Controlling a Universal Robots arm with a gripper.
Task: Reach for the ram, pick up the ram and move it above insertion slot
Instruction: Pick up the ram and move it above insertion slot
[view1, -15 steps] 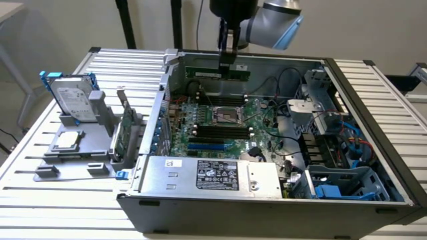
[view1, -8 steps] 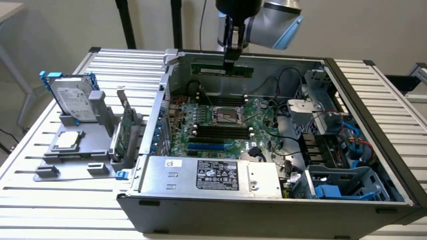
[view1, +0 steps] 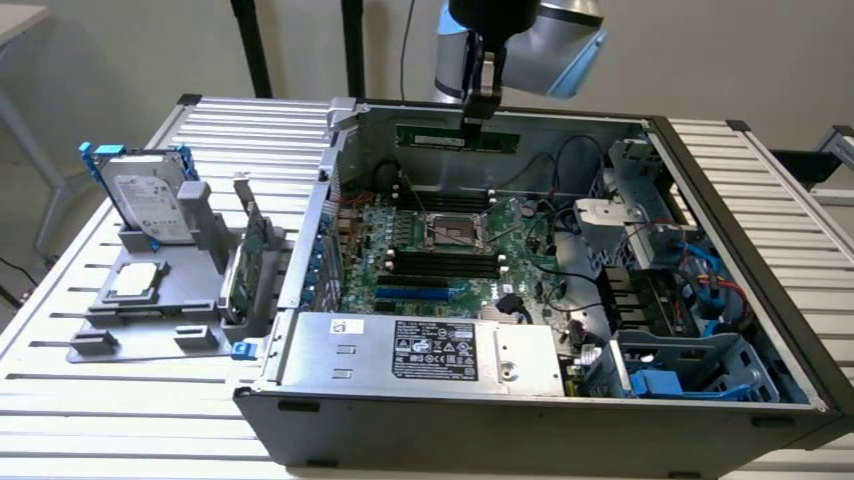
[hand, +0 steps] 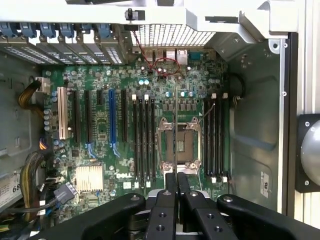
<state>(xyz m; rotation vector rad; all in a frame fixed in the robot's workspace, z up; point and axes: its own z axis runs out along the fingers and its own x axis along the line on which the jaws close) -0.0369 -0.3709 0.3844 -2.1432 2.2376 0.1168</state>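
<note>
**Ram held high over the open case, slots below**

Ribbed metal tabletop (view1: 80, 375) runs under everything, pale wall behind. From the exterior view's left: a grey holder stand (view1: 147, 300) sits on the table with a silver hard drive (view1: 150, 205) upright in it, a small square chip (view1: 136, 282) lying flat in front, and a taller green expansion card (view1: 248, 262) standing at the holder's right end, just beside the open computer case (view1: 534, 410).

Inside the case the motherboard (view1: 441, 250) lies flat, the processor socket (view1: 457, 232) in its middle with dark memory slots (view1: 434, 262) on its near side and more on its far side. A boxy power supply (view1: 427, 350) sits at the near edge, cables and drive cages to the right.

Over the far part of the case the gripper (view1: 478, 118) hangs from the arm, its fingers closed on the ram (view1: 457, 137), a long green stick held level and lengthwise across the scene, well above the board. In the wrist view the stick shows edge-on as a thin dark line (hand: 174, 150) running out from between the clenched fingers (hand: 165, 200), crossing over the socket (hand: 179, 145).

By my reading, the lift is done and the carry to the slot is under way. Doing it well means keeping the stick level and parallel to the slot rows (hand: 144, 140), sliding sideways until the edge sits over one open slot, not the socket, and holding height so nothing brushes the latches.
</note>
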